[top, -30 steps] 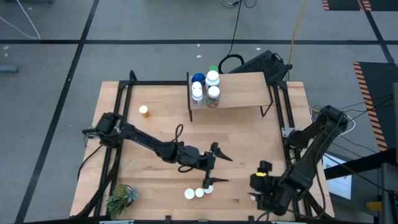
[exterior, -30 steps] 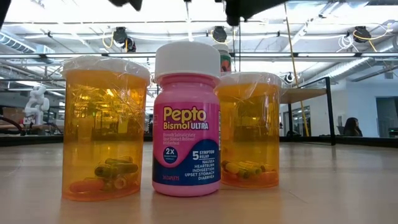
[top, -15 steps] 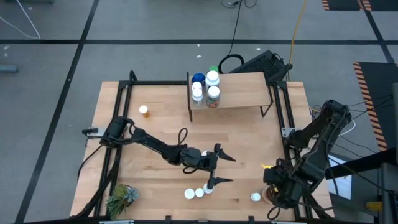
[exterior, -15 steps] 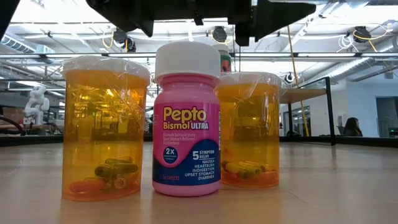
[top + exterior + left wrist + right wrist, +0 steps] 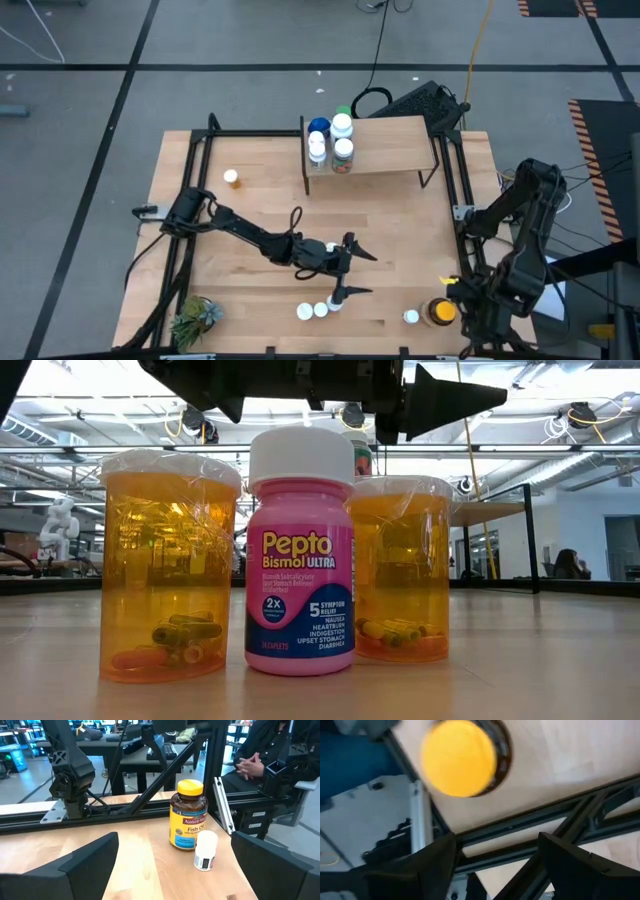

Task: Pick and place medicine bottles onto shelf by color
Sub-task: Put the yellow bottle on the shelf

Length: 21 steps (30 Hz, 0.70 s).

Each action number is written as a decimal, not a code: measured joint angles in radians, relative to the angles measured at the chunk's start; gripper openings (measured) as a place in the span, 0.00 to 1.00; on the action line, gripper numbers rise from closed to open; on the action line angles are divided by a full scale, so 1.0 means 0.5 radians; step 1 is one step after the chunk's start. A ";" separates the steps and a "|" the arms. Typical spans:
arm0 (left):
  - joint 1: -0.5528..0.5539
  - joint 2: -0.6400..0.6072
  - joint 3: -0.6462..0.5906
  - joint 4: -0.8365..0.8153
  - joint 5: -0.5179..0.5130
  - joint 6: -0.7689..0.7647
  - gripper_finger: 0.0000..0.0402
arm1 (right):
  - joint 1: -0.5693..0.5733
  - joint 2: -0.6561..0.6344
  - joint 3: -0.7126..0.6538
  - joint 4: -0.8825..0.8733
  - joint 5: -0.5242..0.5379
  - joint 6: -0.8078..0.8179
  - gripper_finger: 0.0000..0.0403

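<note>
Three medicine bottles stand together near the table's front edge: two orange ones point(image 5: 165, 565) point(image 5: 400, 565) and a pink one with a white cap point(image 5: 300, 550). My left gripper point(image 5: 352, 271) hangs open just above and slightly right of them, touching nothing. A yellow-lidded amber jar point(image 5: 187, 822) and a small white bottle point(image 5: 205, 851) stand at the front right. My right gripper point(image 5: 495, 865) is open above the table's right frame, beside the jar's lid point(image 5: 460, 757). The shelf point(image 5: 385, 145) at the back carries several bottles point(image 5: 330, 140) on its left end.
A small orange bottle point(image 5: 231, 177) stands alone at the far left. A green plant point(image 5: 195, 318) sits at the front left corner. Black frame rails point(image 5: 190, 190) run along the table's sides. Bare wood lies between the shelf and the front bottles. A person sits beyond the right edge point(image 5: 260, 760).
My right gripper has drawn back toward the table's right edge, uncovering the yellow-lidded jar and the small white bottle, which stand still. My left gripper has come down over the three front bottles, staying open.
</note>
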 joint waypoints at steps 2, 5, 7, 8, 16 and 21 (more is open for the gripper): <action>-0.007 0.000 0.000 0.010 -0.001 0.004 0.98 | 0.022 0.001 -0.077 0.033 -0.014 0.049 0.69; -0.009 0.003 0.007 0.126 -0.001 0.004 0.98 | 0.038 0.002 -0.190 0.088 -0.109 0.071 0.69; -0.002 0.052 0.100 0.142 -0.019 0.026 0.98 | 0.039 0.002 -0.251 0.092 -0.170 0.073 0.69; 0.001 0.084 0.154 0.107 -0.035 0.036 0.98 | 0.039 0.002 -0.277 0.092 -0.182 0.072 0.69; 0.003 0.620 1.077 -0.394 0.106 0.119 0.98 | 0.039 0.001 -0.333 0.094 -0.216 0.068 0.69; 0.010 0.955 1.628 -0.402 0.285 0.131 0.98 | 0.039 -0.001 -0.333 0.092 -0.215 0.034 0.69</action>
